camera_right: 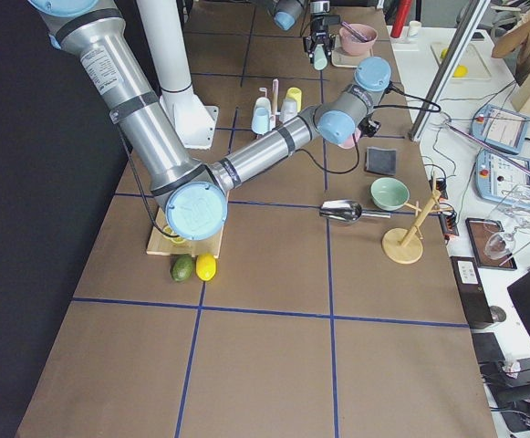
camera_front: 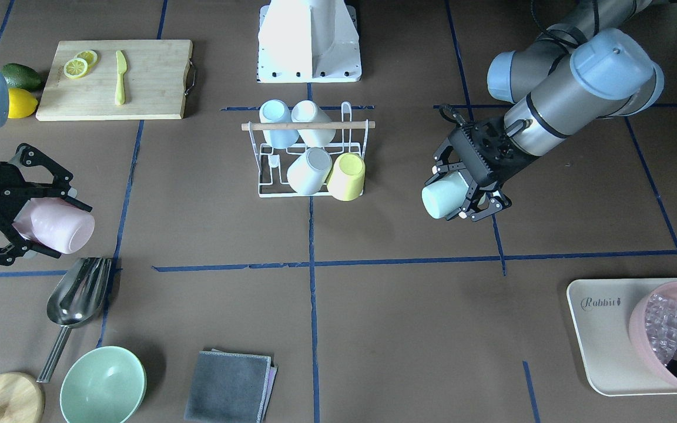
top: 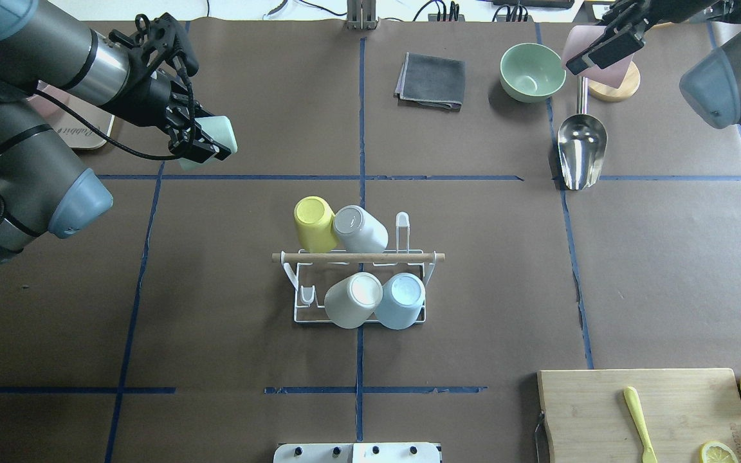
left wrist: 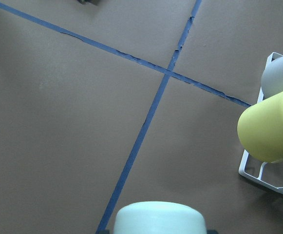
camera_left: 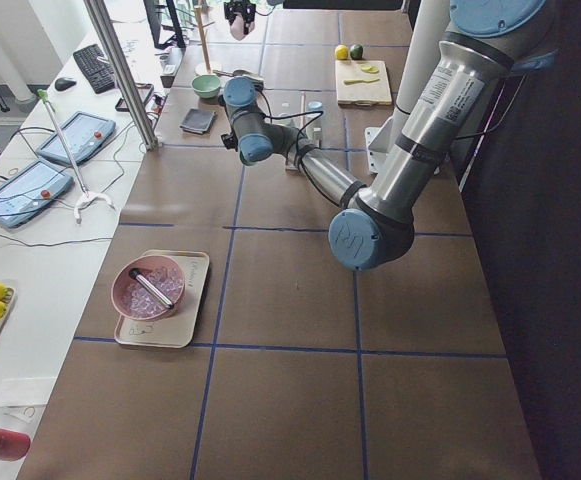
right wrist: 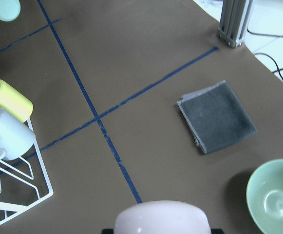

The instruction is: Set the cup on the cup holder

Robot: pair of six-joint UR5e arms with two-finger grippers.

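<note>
Mint cup is being clamped sideways in the left gripper, nearer the cup holder inboard; pink cup is being clamped in the right gripper

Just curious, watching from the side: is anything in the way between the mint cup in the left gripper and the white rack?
Nothing visible lies on the table between the mint cup in the left gripper and the cup holder. The yellow cup fills the rack's nearest corner; two of its places are empty.

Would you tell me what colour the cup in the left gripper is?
A pale mint-green cup, clearest in the exterior front-facing view.
</note>
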